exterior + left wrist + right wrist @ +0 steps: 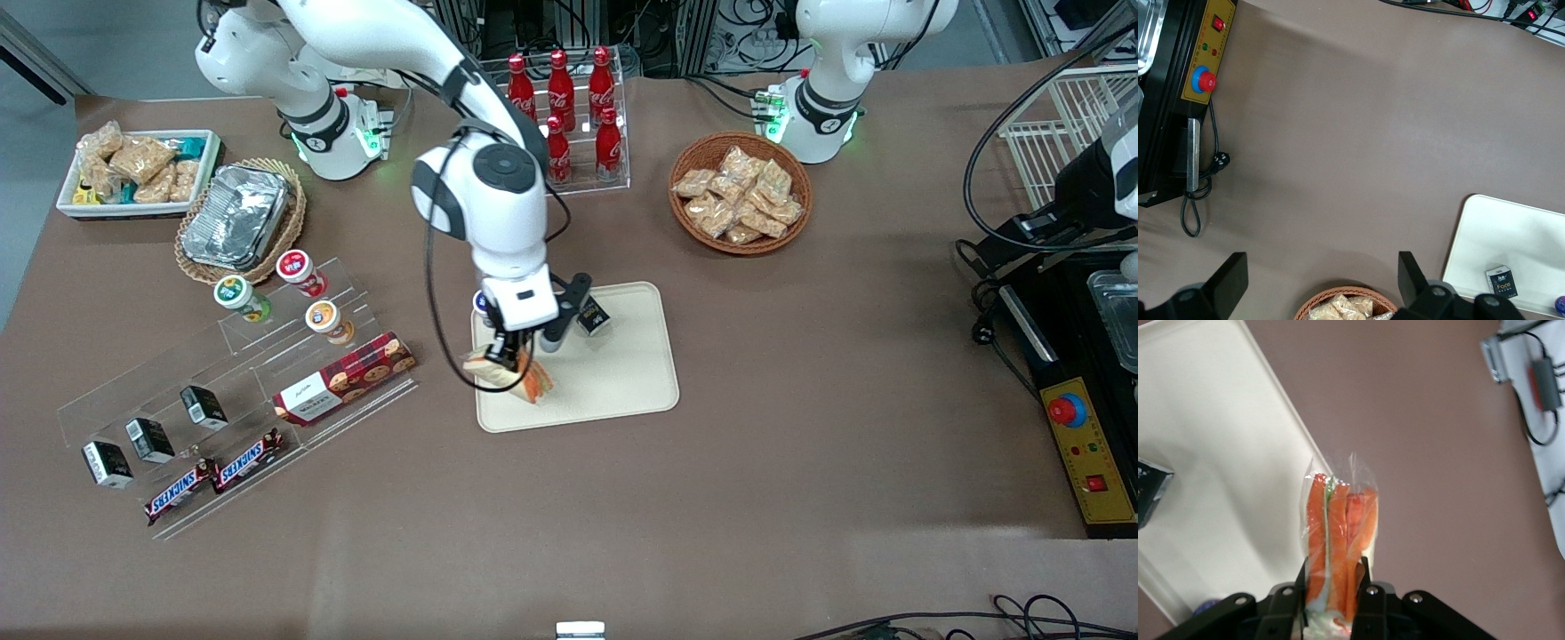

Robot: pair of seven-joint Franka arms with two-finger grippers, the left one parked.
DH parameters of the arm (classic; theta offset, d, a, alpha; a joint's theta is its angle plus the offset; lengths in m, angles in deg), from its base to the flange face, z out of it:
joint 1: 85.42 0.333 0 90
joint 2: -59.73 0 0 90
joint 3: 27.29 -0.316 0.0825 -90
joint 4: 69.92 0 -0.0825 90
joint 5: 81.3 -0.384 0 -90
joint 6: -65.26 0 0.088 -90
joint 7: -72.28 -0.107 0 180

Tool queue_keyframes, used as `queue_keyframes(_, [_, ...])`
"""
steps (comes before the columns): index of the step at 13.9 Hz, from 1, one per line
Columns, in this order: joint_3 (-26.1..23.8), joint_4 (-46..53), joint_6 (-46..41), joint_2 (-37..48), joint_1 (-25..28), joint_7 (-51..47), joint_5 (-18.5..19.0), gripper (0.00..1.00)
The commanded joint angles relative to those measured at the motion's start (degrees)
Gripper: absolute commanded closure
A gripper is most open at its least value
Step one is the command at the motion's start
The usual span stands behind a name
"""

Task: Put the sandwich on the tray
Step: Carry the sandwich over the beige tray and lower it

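The sandwich [516, 376] is a clear-wrapped wedge with pale bread and orange and green filling. My right gripper [513, 352] is shut on it and holds it over the beige tray [622, 373], at the tray's corner nearest the front camera on the working arm's side. In the right wrist view the gripper [1331, 583] pinches the sandwich [1338, 533], orange filling edge pointing away from the wrist, over the tray's rim [1281, 407]. The sandwich does not touch the tray.
A small dark box [593, 316] and a blue-lidded item [480, 302] sit on the tray. An acrylic rack with cookies [345, 378], cups and Snickers bars [249, 462] stands toward the working arm's end. A cola rack [569, 98] and snack basket [740, 194] stand farther from the camera.
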Motion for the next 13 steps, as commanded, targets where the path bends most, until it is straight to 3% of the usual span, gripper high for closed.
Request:
queue_keyframes(1, [0.55, 1.55, 3.66, -3.98, 0.73, 2.19, 0.52, 0.72])
queue_keyframes(5, [0.55, 1.64, 8.15, -8.47, 1.62, 2.38, 0.44, 0.71])
queue_keyframes(6, [-0.41, 1.64, 8.33, -8.74, 2.23, 2.03, 0.35, 0.66])
queue_keyframes(9, [-1.74, 1.64, 8.5, -9.61, 2.15, 1.93, -3.68, 0.63])
queue_keyframes(11, [-1.74, 1.64, 8.42, -9.79, 2.23, 2.28, -4.92, 0.48])
queue_keyframes(13, [-1.74, 1.64, 8.42, -9.71, 1.62, 2.2, -5.54, 0.17])
